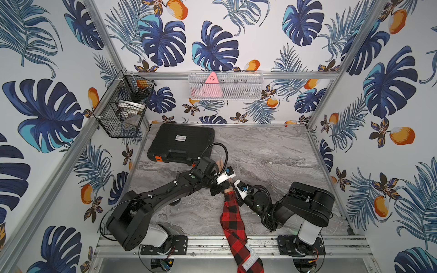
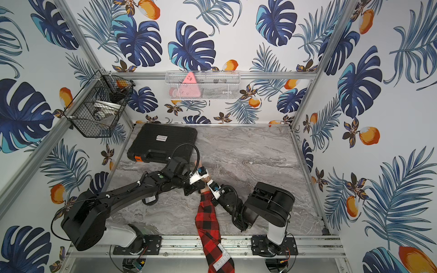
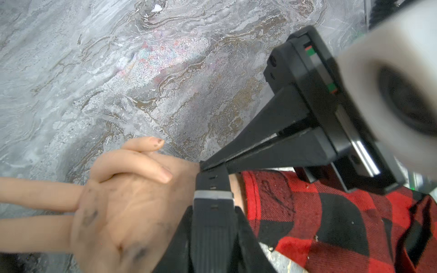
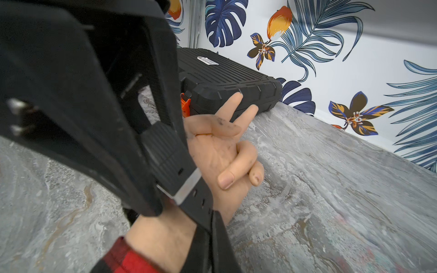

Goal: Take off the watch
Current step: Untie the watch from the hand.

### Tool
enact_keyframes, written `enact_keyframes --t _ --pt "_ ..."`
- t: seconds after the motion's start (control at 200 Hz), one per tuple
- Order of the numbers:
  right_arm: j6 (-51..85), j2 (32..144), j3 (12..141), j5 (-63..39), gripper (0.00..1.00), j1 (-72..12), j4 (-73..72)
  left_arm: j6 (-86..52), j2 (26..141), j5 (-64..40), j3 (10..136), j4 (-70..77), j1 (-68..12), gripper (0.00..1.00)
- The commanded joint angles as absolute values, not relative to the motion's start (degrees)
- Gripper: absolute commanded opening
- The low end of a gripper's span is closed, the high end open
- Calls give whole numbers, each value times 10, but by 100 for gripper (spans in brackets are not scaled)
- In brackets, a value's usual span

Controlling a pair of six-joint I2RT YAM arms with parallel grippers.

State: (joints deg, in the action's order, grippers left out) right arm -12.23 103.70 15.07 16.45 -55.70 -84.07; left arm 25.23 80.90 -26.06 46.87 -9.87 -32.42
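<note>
Left wrist view: watch (image 3: 212, 227) strap tail points at right fingers (image 3: 260, 141);
Right fingers: together, pinching tail;
Left fingers (image 3: 248, 250): clamped across strap

Robot lab test cell: aluminium extrusion frame (image 1: 295, 75), leaf-print wallpaper panels (image 1: 260, 35), marble-look tabletop (image 1: 272, 153), left arm (image 1: 165, 189) and right arm (image 1: 307, 203) bolted to front rail (image 1: 260, 245), wire basket (image 1: 118, 111) hung on frame.

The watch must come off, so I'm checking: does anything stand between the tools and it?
Nothing visible: both the left tool and right tool are closed on the watch strap. The strap runs through its metal buckle around the wrist.
</note>
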Motion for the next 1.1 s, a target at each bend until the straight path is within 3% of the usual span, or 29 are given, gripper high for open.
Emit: enact_keyframes --t 0.0,0.946,1.096 --pt "-104 1050 143 297 0 -550 -835 244 800 -267 466 -125 -314 12" --pt "-66 1079 127 306 0 -528 -865 244 813 -268 465 -122 -304 10" --pt "-62 1068 130 276 2 -528 -866 224 823 -270 471 -111 -304 22"
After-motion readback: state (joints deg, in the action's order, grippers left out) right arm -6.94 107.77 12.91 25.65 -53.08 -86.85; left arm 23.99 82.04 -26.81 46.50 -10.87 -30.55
